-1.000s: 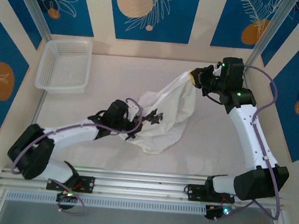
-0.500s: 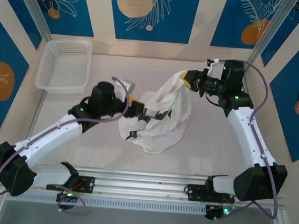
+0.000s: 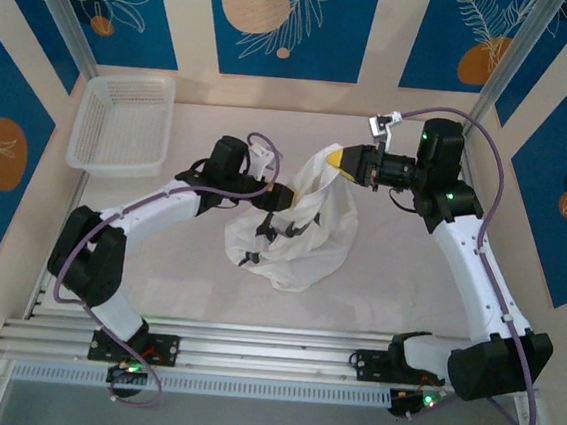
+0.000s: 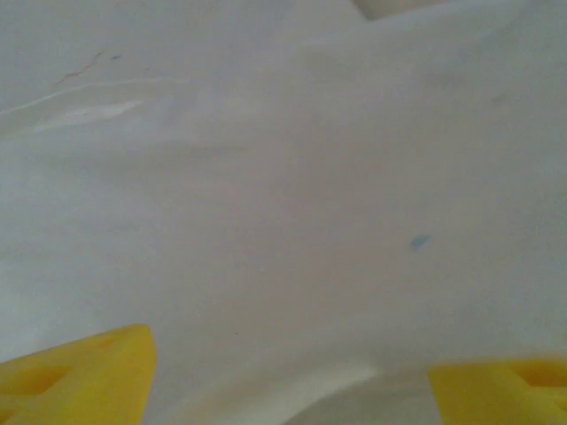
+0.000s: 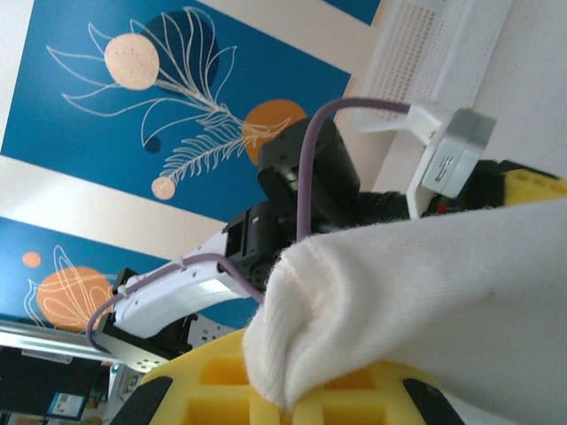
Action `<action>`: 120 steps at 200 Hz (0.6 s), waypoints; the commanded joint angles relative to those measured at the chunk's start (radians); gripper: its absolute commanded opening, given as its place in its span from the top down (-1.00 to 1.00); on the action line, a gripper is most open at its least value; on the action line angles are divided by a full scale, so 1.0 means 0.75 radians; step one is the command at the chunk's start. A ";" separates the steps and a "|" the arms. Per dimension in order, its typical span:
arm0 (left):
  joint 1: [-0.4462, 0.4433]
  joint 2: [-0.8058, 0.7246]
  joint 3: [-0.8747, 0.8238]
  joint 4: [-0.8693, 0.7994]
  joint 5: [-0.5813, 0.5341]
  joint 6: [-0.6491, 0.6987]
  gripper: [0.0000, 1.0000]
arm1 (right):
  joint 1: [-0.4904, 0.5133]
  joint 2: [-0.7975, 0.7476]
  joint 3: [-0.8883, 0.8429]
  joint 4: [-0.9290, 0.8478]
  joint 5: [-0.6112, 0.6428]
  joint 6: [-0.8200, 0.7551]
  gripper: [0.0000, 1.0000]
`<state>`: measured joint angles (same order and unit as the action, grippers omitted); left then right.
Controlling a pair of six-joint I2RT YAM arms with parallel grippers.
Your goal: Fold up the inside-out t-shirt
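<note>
Pinching a bunched edge of the t-shirt between clenched yellow pads, the right gripper holds the white cloth up above the middle of the table, the rest draping down into a wrinkled heap on the surface. The left gripper sits close against the hanging cloth from the left side, its jaws released and spread wide. In the left wrist view its two yellow fingers stand far apart at the lower corners, with white cloth across everything ahead. A mesh basket sits in the far left corner, well apart from the t-shirt.
</note>
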<state>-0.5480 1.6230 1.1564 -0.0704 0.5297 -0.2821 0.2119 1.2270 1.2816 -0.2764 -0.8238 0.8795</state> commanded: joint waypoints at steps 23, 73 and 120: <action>-0.003 -0.002 0.070 0.154 0.218 -0.036 1.00 | -0.024 0.007 0.043 -0.076 0.028 -0.045 1.00; 0.058 -0.304 0.086 0.062 0.108 -0.286 1.00 | -0.246 0.001 -0.223 -0.186 0.262 -0.113 0.83; 0.060 -0.374 0.106 -0.071 0.136 -0.302 1.00 | -0.291 0.049 -0.230 -0.415 0.404 -0.332 0.29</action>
<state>-0.5110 1.3506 1.2129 -0.0479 0.6285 -0.4839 0.0051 1.3121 1.1004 -0.4946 -0.5678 0.7143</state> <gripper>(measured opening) 0.046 0.291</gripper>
